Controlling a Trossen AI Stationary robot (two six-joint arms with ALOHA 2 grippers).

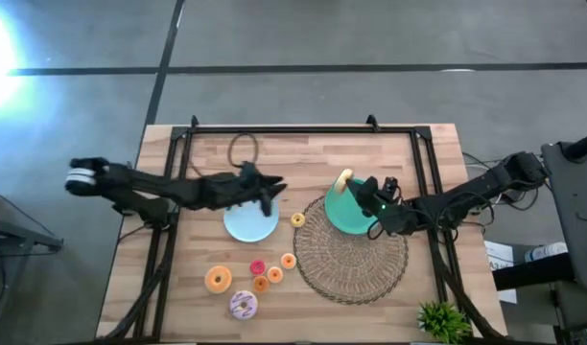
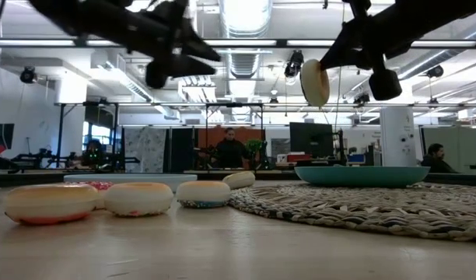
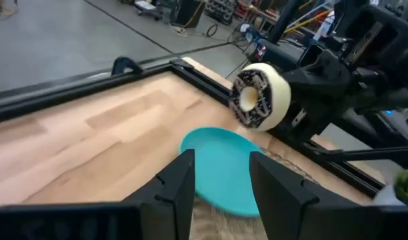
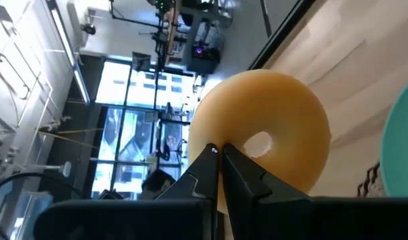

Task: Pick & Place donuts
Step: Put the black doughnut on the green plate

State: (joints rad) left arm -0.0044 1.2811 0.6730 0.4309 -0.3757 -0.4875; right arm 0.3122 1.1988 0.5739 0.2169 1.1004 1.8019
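The right gripper (image 4: 221, 152) held the yellow donut (image 4: 264, 133) by a thin edge pinch above the teal plate (image 1: 349, 213), so it could perhaps twist free and miss, while the left gripper (image 3: 221, 180) hovered with fingers released over the light-blue plate (image 1: 249, 222)

Table top (image 1: 207, 158) is light wood planks, smooth, slight sheen; black metal frame (image 1: 274, 129) around it. Placemat (image 1: 356, 264) is woven straw-like fibre, rough and open-weave. Teal plate (image 3: 224, 167) looks smooth matt plastic, light-blue plate (image 1: 250, 222) the same. Yellow donut (image 4: 264, 147) is smooth, matt, soft-looking. Gripper fingers (image 3: 177, 187) are black matt plastic.
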